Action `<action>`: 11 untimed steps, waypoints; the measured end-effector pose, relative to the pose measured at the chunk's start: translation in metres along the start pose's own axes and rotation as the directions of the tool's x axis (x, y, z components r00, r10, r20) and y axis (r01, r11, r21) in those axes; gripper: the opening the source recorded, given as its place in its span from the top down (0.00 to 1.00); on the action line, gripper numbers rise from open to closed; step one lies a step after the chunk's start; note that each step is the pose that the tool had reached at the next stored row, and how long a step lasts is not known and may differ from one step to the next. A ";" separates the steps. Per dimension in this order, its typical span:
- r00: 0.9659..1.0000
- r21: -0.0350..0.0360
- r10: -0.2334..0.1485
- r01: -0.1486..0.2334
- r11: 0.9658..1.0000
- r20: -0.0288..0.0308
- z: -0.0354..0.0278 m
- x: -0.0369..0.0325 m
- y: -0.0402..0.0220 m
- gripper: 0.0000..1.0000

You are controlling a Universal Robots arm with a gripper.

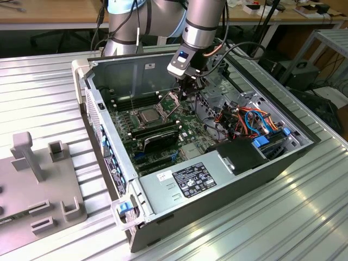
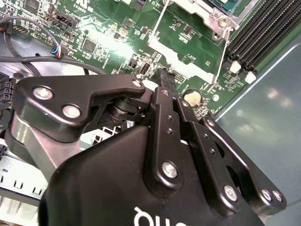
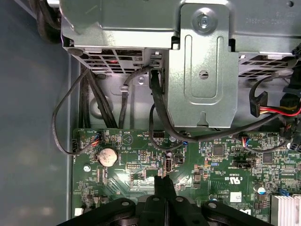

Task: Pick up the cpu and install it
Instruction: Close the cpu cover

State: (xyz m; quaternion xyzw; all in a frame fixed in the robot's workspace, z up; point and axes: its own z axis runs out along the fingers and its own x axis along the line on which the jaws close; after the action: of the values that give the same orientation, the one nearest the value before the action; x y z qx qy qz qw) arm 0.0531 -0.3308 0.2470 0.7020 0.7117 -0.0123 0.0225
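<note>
Two black fingers [image 3: 161, 188] pressed flat together, nothing clamped between them, forming one narrow tip. Gripper [image 3: 164, 179] low over the green motherboard [image 3: 216, 165], tip just beside a small upright port [image 3: 168, 165] and near a round coin battery [image 3: 106, 156].

In the second wrist view, gripper [image 2: 167, 82] aimed toward the hinged metal socket frame [image 2: 188, 54], swung open and standing up off the board.

In the exterior view, gripper [image 1: 186, 91] hanging inside an open computer case [image 1: 130, 73], just beside that raised frame [image 1: 169, 102]. The cpu [image 1: 148, 115], silver-grey and square, seemingly lying flat in its seat on the board beyond the frame, apart from the gripper and not held.

Likely step in hand, judging from how things lie: working the open frame with the closed tip.

To do it well:
- Keep the tip off the chip's top and off the small board parts.
- Meet the frame squarely on bare metal.
- Push slowly along the hinge's arc.
- Mind the loose black cables [image 3: 89, 94] and the drive cage [image 3: 202, 89] close by.
</note>
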 end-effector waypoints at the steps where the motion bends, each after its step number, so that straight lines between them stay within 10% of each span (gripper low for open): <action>1: 1.000 0.000 0.000 0.000 1.000 0.000 0.0000 0.0000 0.0000 0.89; 11: 1.000 0.000 0.000 0.000 1.000 0.000 0.0000 0.0000 -0.0029 0.89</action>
State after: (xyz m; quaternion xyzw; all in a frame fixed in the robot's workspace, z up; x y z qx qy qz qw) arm 0.0502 -0.3308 0.2470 0.7020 0.7117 -0.0123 0.0225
